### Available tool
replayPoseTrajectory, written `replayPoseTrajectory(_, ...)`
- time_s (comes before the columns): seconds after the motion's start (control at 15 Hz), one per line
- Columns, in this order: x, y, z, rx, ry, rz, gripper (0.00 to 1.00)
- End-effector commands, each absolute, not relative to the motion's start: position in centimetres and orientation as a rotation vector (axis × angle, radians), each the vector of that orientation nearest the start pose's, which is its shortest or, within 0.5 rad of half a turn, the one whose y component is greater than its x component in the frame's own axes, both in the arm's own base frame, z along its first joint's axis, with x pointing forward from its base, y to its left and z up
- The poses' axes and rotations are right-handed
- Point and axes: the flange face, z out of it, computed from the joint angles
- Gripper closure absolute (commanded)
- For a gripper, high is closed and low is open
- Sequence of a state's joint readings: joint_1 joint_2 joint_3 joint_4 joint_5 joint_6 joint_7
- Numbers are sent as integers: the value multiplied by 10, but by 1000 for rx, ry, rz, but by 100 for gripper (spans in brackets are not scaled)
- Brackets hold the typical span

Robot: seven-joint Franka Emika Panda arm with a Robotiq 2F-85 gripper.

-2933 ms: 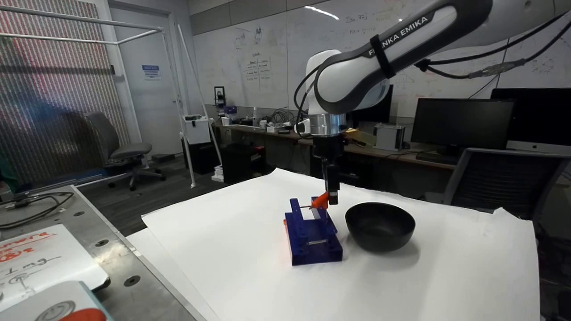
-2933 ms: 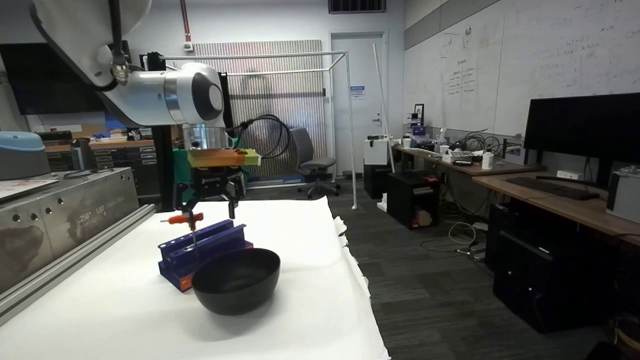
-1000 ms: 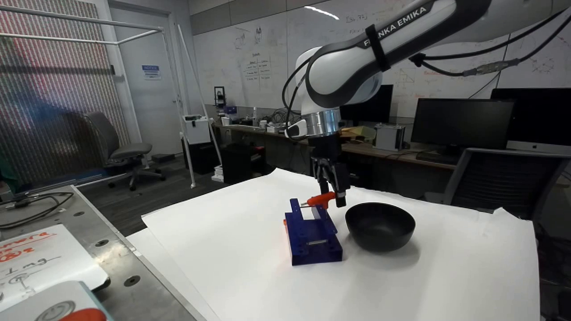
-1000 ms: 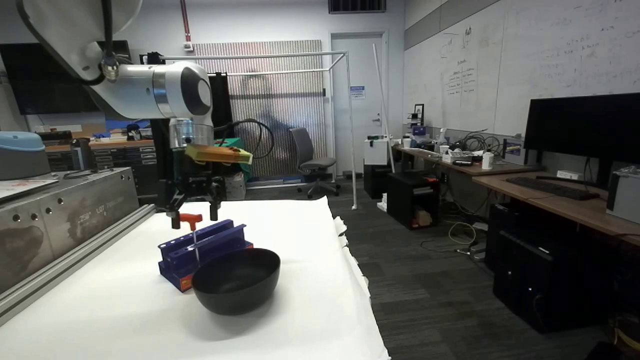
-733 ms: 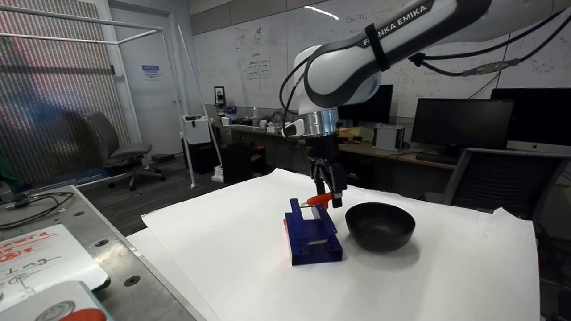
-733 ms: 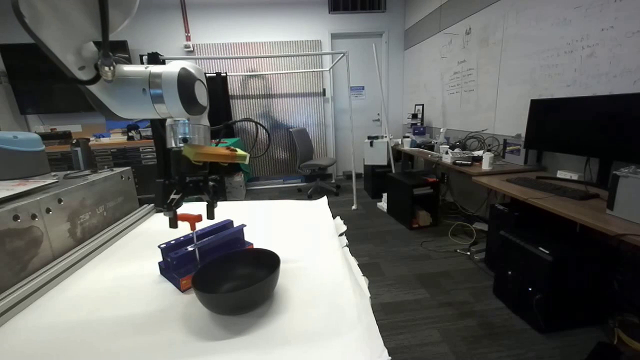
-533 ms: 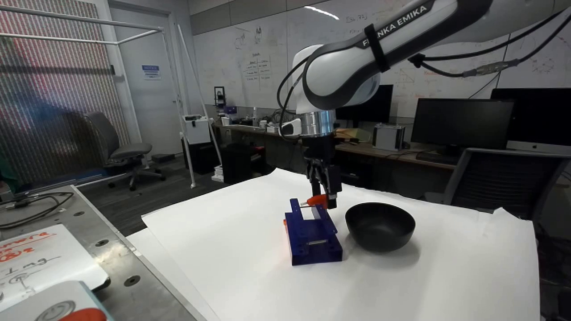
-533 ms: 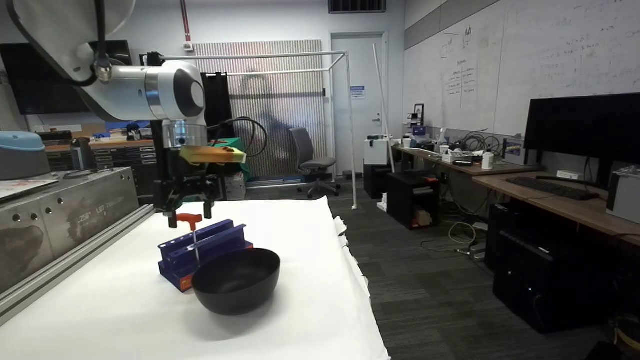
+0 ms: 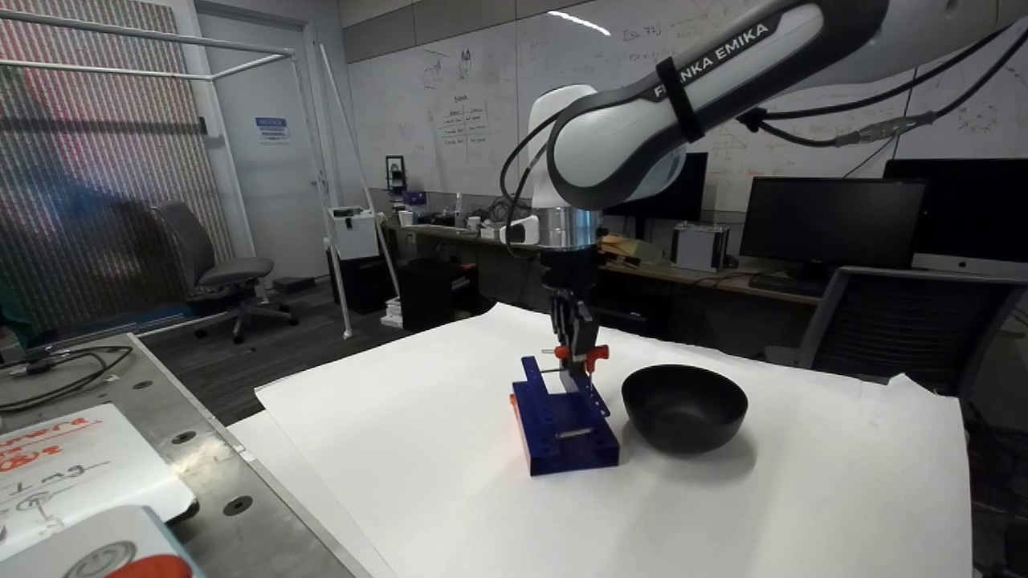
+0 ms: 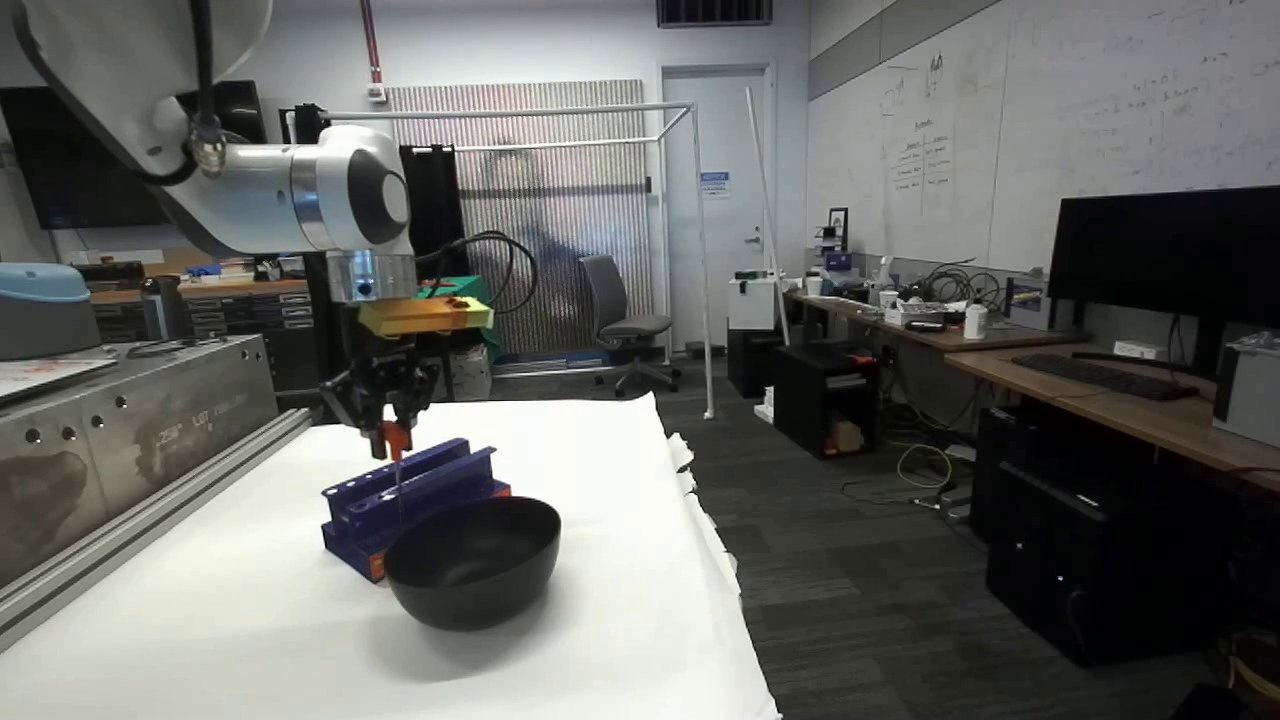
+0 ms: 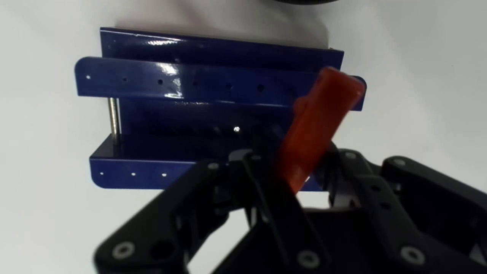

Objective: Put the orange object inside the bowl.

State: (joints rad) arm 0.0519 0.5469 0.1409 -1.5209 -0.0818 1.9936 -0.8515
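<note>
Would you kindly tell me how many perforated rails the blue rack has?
2: the upper rail in the wrist view, nearer the black bowl and partly behind the orange T-handle; the lower rail, partly behind the gripper.

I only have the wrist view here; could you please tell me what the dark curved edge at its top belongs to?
Observer: It belongs to a round black bowl, which shows whole in both exterior views.
Operator: Thank you; which way up does it stand?
Observer: Open side up, on the white sheet beside the blue tool rack.
Operator: And could you kindly say what hides below the orange handle?
Observer: In an exterior view a thin metal shaft runs down from it; whether its lower end is clear of the rack I cannot tell.
</note>
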Motion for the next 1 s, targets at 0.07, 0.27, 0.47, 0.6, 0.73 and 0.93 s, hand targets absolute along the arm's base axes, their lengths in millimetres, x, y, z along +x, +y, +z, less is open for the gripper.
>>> replayPoseTrajectory(0.07,675,109,351,-2738,-1593,144,95)
replayPoseTrajectory(0.27,669,108,358,-2731,-1613,180,93)
replayPoseTrajectory(0.47,662,109,372,-2728,-1631,209,93)
replayPoseTrajectory(0.6,661,108,378,-2725,-1630,225,89)
replayPoseTrajectory(0.73,659,107,384,-2726,-1629,236,91)
replayPoseTrajectory(0.93,655,108,396,-2734,-1628,236,91)
